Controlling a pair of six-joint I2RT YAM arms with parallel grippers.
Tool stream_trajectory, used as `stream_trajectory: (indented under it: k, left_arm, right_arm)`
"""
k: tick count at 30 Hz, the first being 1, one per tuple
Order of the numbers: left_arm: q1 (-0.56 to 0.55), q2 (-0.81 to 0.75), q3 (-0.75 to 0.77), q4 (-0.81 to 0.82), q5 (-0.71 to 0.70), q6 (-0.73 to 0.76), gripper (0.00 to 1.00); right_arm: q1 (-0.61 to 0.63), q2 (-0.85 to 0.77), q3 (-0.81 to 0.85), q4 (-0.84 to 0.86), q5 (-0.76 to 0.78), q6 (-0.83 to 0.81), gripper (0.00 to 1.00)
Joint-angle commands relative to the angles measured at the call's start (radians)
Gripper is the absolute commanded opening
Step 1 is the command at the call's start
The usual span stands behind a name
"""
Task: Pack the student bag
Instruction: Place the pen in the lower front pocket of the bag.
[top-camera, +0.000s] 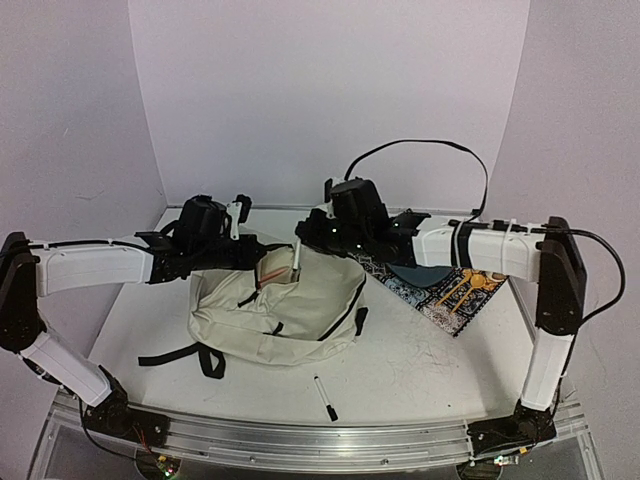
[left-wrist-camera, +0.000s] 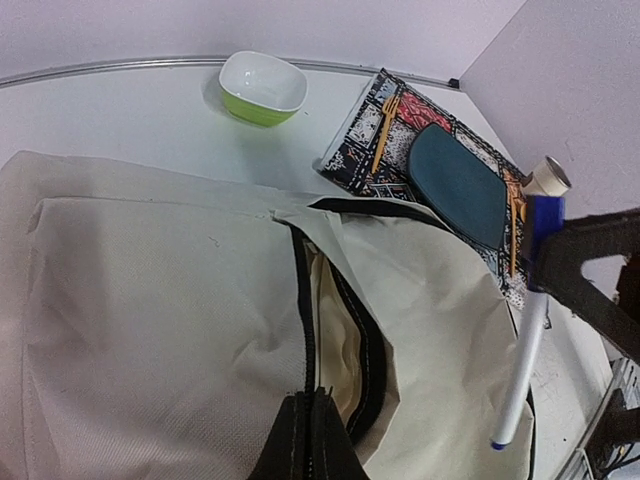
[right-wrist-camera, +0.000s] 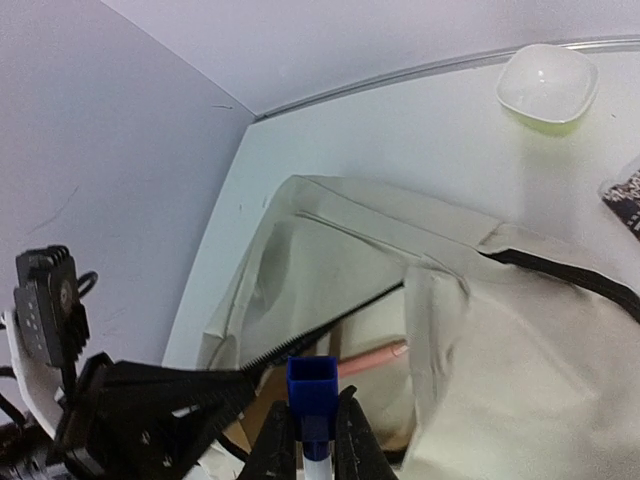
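The student bag (top-camera: 290, 315), a cream backpack with black straps, lies in the middle of the table with its zipper mouth (left-wrist-camera: 340, 330) gaping. My left gripper (left-wrist-camera: 310, 435) is shut on the black zipper edge and holds that side of the mouth up; from above it (top-camera: 252, 260) sits at the bag's far left corner. My right gripper (right-wrist-camera: 314, 428) is shut on a white marker with a blue cap (right-wrist-camera: 312, 388), hanging just over the opening (top-camera: 296, 262). A pink pen (right-wrist-camera: 372, 360) lies inside the bag.
A patterned placemat (top-camera: 455, 292) with a dark teal oval plate (top-camera: 420, 273) on it lies right of the bag. A green bowl (left-wrist-camera: 262, 88) stands behind it. A black-tipped pen (top-camera: 325, 397) lies near the front edge. The bag's straps (top-camera: 185, 355) trail left.
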Motion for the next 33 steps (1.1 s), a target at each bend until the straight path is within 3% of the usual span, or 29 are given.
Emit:
stream_trajectory:
  k: [1, 24, 33]
  left_arm:
    - [-0.002, -0.047, 0.064, 0.036, 0.059, -0.012, 0.00]
    - [0.001, -0.003, 0.100, 0.055, 0.066, -0.067, 0.00]
    - [0.007, 0.004, 0.090, 0.054, 0.046, -0.059, 0.00]
  right_arm:
    - [-0.002, 0.091, 0.107, 0.097, -0.020, 0.053, 0.00]
    - [0.027, 0.291, 0.153, 0.228, -0.155, 0.167, 0.00]
    - [0.028, 0.246, 0.143, 0.154, -0.179, 0.063, 0.32]
